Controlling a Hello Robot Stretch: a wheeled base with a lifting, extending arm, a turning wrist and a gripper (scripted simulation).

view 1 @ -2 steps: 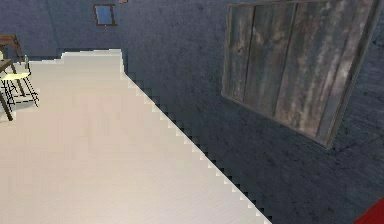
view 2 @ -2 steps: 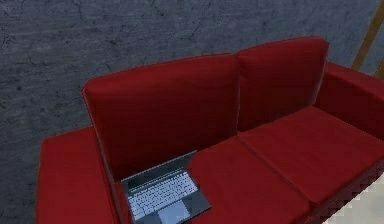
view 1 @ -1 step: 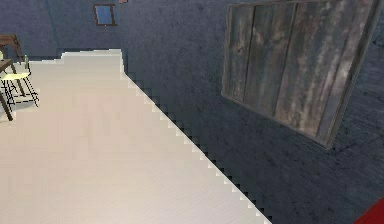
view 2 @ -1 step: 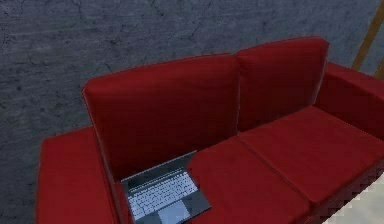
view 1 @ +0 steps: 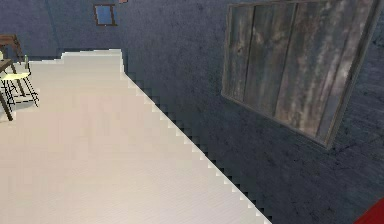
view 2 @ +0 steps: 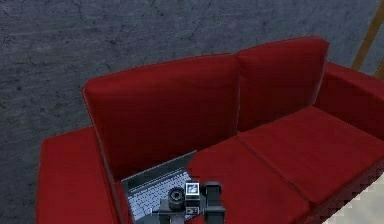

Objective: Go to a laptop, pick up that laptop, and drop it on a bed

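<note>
Arm side view first: I've got the red sofa (view 2: 290, 150) square in front of me, and the laptop (view 2: 150, 185) lies flat on its seat at the view's left end, just in front of the backrest (view 2: 160, 110). It reads as a grey slab with keyboard lines.

The arm (view 2: 214, 208) comes up from the bottom edge. The two white squares (view 2: 202, 188) sit at its end, with the claw (view 2: 176, 206) just left of them. In the picture the claw overlaps the laptop's lower right corner. I can't tell whether it is above the laptop, beside it or touching it. I also can't tell whether it has hold of anything, because the laptop lies on the cushion right behind it.

The relation that matters is that most of the laptop spreads left and slightly up from the claw. Its long edge runs roughly along the backrest, tilted up toward the view's right. My read is that the claw is at the near right corner, not the middle, so the coming grab depends on that corner edge.

In the forward view there's pale floor (view 1: 90, 140), a dark wall (view 1: 180, 50) with a wooden panel (view 1: 290, 65), and a chair (view 1: 15, 85) far off at the left. I judge the pickup step is in hand and the carry to a bed comes after it.
</note>
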